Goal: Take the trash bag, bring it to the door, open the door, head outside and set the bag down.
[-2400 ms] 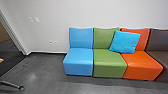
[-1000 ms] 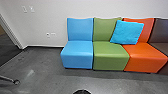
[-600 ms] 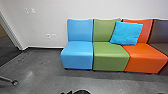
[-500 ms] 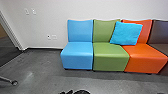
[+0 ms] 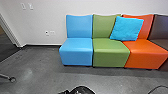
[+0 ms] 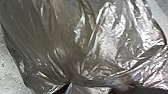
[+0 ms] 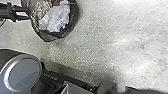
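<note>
Robot's gaze has dipped a little since before, so the coloured seats (image 5: pixel 77 53) at twelve o'clock sit higher. Left gripper (image 7: pixel 29 15) is pinching the trash bag (image 6: pixel 107 45); right gripper's state I cannot tell. Gathered plastic could tear under heavy pulling.

Floor (image 5: pixel 37 62): room to pass in front of the blue chair (image 5: pixel 76 52) and to its left
Green chair (image 5: pixel 110 53): blocks the blue chair's right side
Wall (image 5: pixel 50 15): bars the way behind it
Wheel (image 5: pixel 12 79): obstacle, front left of it
</note>
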